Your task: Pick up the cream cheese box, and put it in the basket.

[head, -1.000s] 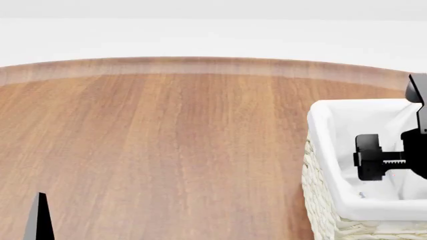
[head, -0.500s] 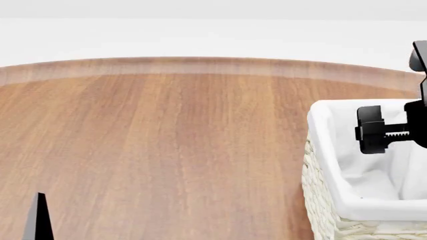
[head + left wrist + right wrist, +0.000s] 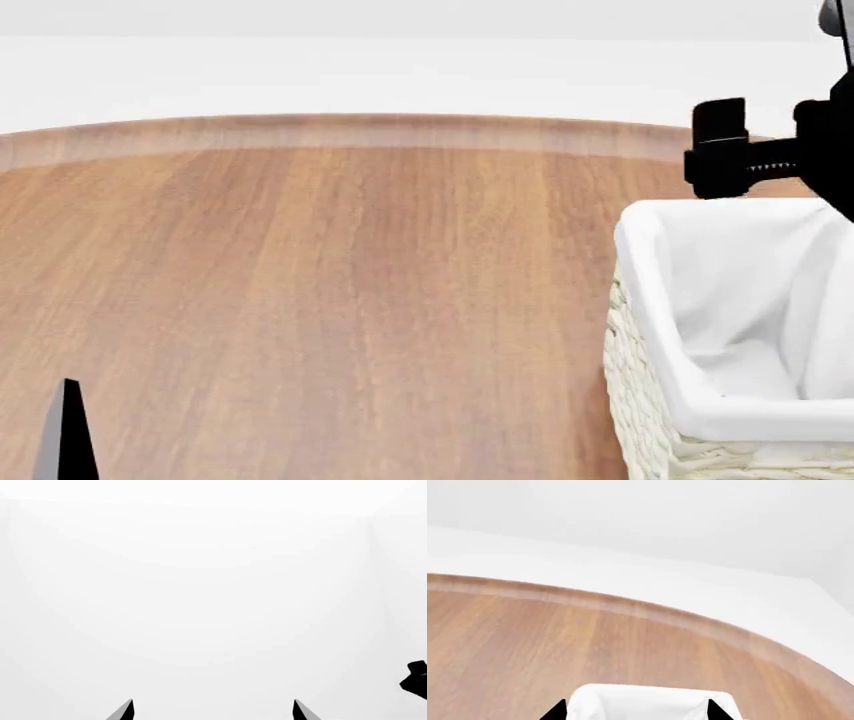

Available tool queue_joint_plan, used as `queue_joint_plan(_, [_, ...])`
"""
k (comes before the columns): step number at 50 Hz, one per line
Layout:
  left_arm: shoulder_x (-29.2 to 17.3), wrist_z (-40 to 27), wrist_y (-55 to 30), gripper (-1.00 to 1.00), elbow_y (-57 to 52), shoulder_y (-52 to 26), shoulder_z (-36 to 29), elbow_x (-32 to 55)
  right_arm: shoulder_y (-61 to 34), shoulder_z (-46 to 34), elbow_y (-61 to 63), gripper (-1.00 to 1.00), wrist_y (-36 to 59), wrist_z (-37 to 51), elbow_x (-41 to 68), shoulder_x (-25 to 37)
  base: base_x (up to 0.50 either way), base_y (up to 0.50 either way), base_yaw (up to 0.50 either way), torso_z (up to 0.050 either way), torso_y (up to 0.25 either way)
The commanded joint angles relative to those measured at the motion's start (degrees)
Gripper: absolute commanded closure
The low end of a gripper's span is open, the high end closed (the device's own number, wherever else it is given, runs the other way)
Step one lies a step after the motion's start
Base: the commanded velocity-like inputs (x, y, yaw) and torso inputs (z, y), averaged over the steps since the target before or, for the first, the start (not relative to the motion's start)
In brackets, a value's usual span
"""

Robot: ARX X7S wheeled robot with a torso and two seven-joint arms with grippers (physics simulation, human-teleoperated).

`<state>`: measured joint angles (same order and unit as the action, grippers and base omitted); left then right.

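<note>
The basket [image 3: 638,400], cream wicker with a white cloth liner, stands at the right of the wooden table in the head view. Only white liner shows inside it, and the cream cheese box is out of view. My right gripper [image 3: 721,150] hangs above the basket's far rim. In the right wrist view this gripper [image 3: 636,711] is open, its dark fingertips wide apart over the basket's liner [image 3: 647,700] with nothing between them. My left gripper [image 3: 212,711] is open too, facing blank white background. One of its fingertips [image 3: 64,432] pokes up at the head view's lower left.
The round wooden table [image 3: 334,280] spreads left of the basket, its curved far edge [image 3: 400,125] meeting a white floor or wall. A small black shape [image 3: 417,679] sits at the edge of the left wrist view.
My right gripper has risen from inside the basket to above its far rim, still open. The left fingertip has shifted slightly left.
</note>
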<state>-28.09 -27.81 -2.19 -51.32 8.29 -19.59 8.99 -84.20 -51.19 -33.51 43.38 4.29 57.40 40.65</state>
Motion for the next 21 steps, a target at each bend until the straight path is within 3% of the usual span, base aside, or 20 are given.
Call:
queue_joint_plan(1, [0.0, -0.3, 0.3, -1.0, 0.5, -0.2, 0.2, 0.2, 14.1, 9.4, 23.4, -1.0, -16.6, 15.0, 3.7, 6.5, 0.0, 0.0, 0.0, 0.0, 0.0])
queue_joint_plan(13, [0.0, -0.4, 0.6, -1.0, 0.7, -0.1, -0.1, 0.1, 28.1, 11.8, 48.6, -1.0, -25.2, 28.6, 4.1, 13.3, 0.0, 0.0, 0.0, 0.0, 0.0])
queue_joint_plan(21, [0.0, -0.6, 0.7, -1.0, 0.6, 0.0, -0.1, 0.2, 36.6, 10.8, 59.0, -1.0, -29.5, 35.4, 0.8, 15.2, 0.0, 0.0, 0.0, 0.0, 0.0])
